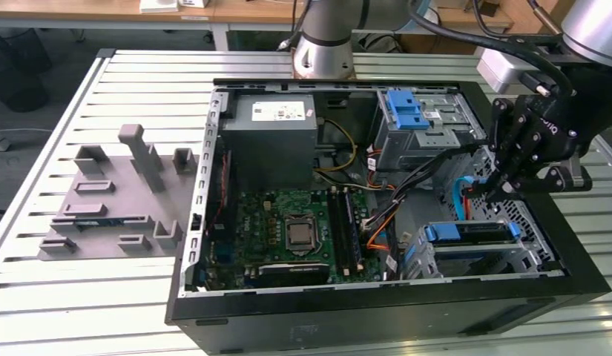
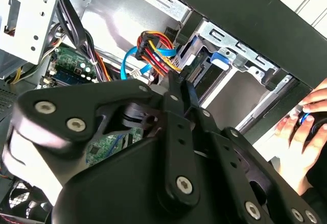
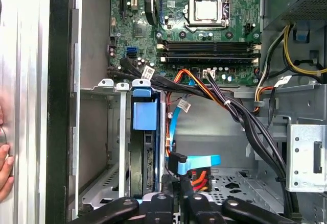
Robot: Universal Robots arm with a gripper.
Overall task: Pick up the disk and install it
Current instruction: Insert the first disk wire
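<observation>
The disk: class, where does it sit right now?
The disk sits in the metal drive cage on the exterior view's right, just under the gripper, beside the motherboard.

Gripper (image 1: 495, 194): matte black linkage with silver screw heads, seen in the exterior view.

Disk (image 1: 471, 233), just below the gripper: blue plastic rail and tab, dark body.

Drive bay (image 1: 436, 127), beyond the gripper: bare silver-grey metal, topped by a blue latch (image 1: 405, 107).

Motherboard (image 1: 296, 222), across the case from the gripper: green, with a silver processor square and black memory slots.

Power supply (image 1: 271, 141): grey box, white label.

Cables (image 3: 196, 89) ahead of the gripper in the first wrist view: orange, red, yellow, black; one light blue ribbon.

Computer case (image 1: 385, 319): black shell.

Fixture (image 1: 118, 196) far from the gripper: plain grey.

Table (image 1: 48, 297): silver slats.
</observation>
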